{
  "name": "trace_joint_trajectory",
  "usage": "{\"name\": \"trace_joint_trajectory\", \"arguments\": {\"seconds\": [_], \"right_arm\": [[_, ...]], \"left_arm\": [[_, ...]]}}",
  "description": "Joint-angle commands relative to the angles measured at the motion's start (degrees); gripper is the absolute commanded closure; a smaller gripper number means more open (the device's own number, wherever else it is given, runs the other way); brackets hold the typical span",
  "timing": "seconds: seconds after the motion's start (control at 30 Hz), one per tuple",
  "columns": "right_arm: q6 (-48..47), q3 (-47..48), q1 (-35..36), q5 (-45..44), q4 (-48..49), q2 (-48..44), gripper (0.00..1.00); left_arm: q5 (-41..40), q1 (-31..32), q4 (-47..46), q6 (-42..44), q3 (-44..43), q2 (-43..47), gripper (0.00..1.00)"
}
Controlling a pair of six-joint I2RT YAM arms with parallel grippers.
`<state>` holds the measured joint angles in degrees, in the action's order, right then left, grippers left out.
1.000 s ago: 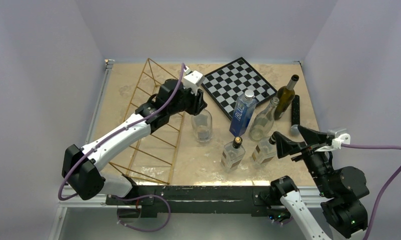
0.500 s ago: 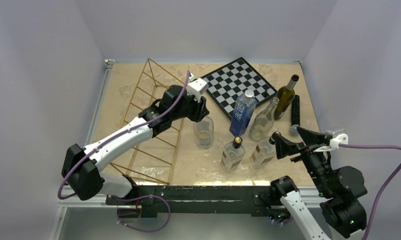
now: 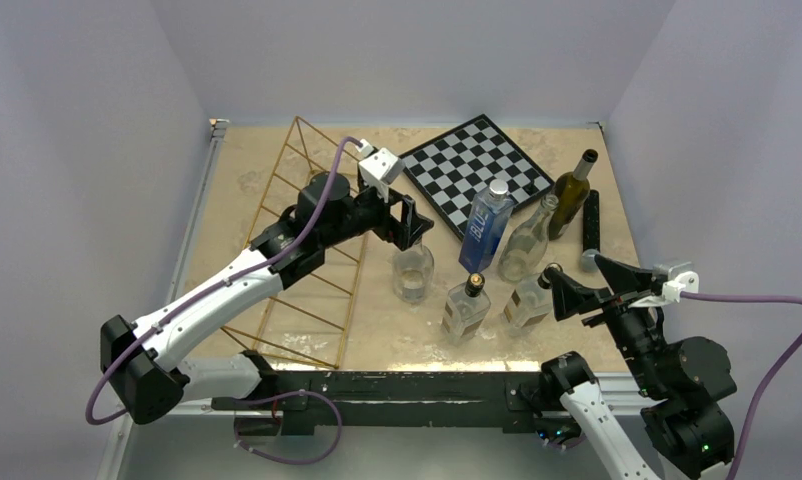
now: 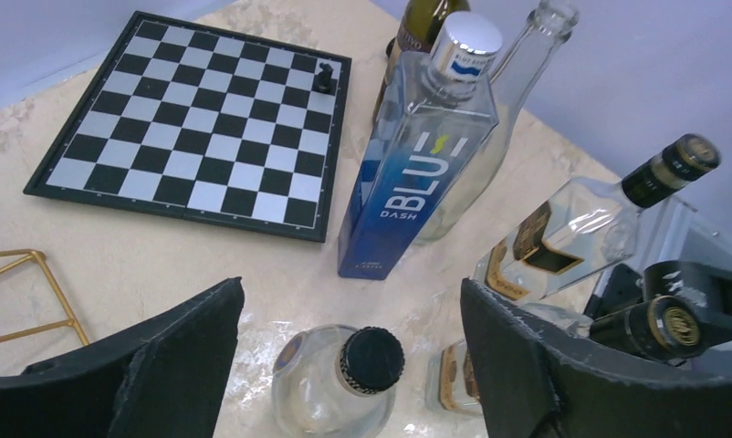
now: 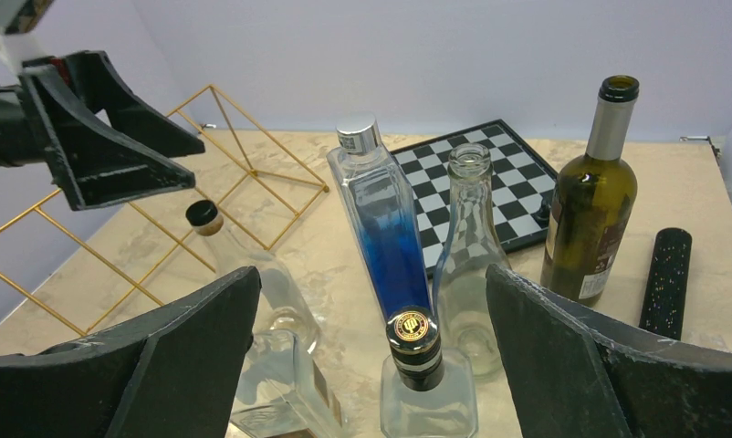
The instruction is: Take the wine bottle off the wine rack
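Hanging wide open with nothing between its fingers, the left end effector (image 3: 409, 225) is poised directly above the black cap of the wine bottle (image 3: 413, 272). This round clear bottle stands upright on the counter (image 3: 377, 340), near the right edge of the wine rack (image 3: 312, 305) and clear of its gold wires. In the left wrist view the cap lies below and between the two dark fingers (image 4: 175, 356), with a gap on each side, so the bottle is bearing its own weight. Judging by that, the bottle is off the rack and the step in hand is the retreat. It should go well if the arm lifts straight up with the jaws spread until both fingertips are above the cap, and only then swings away. The safer way out looks to be back over the rack on the left, since the blue-tinted bottle (image 3: 487, 222) and a square clear bottle (image 3: 465, 308) stand close on the right. A finger catching the narrow neck could tip the bottle into them. The right end effector (image 3: 587, 285) is spread just as wide and is empty. It faces the cluster of bottles from the near right and has no call to join in.
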<state>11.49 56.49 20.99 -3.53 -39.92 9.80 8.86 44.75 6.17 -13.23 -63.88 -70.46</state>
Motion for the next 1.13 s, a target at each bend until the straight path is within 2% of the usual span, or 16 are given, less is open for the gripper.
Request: {"name": "trace_joint_trajectory", "arguments": {"seconds": [0.0,0.3,0.47,0.73,0.87,1.1], "right_arm": [[0.12,-0.06,0.27,0.69,-1.33,0.59,0.01],[7.28,3.25,0.22,-1.9,-8.81,6.6,0.01],[11.16,6.86,0.22,-0.07,-12.72,12.28,0.01],[12.04,11.76,0.25,0.33,-13.12,16.3,0.01],[11.81,11.97,0.23,0.15,-11.85,16.58,0.01],[12.21,12.55,0.25,1.94,-10.69,17.25,0.01]], "left_arm": [[-0.22,-0.02,-1.44,-0.85,-2.36,2.94,0.02],[-5.77,-0.02,-0.42,0.37,-0.38,14.31,0.01],[-10.37,-0.02,2.0,1.1,1.79,21.45,0.01],[-17.67,-0.02,7.91,2.9,5.6,30.6,0.01],[-20.54,-0.02,9.83,4.29,6.75,32.98,0.01],[-20.71,-0.02,9.45,4.62,8.13,33.59,0.01]]}}
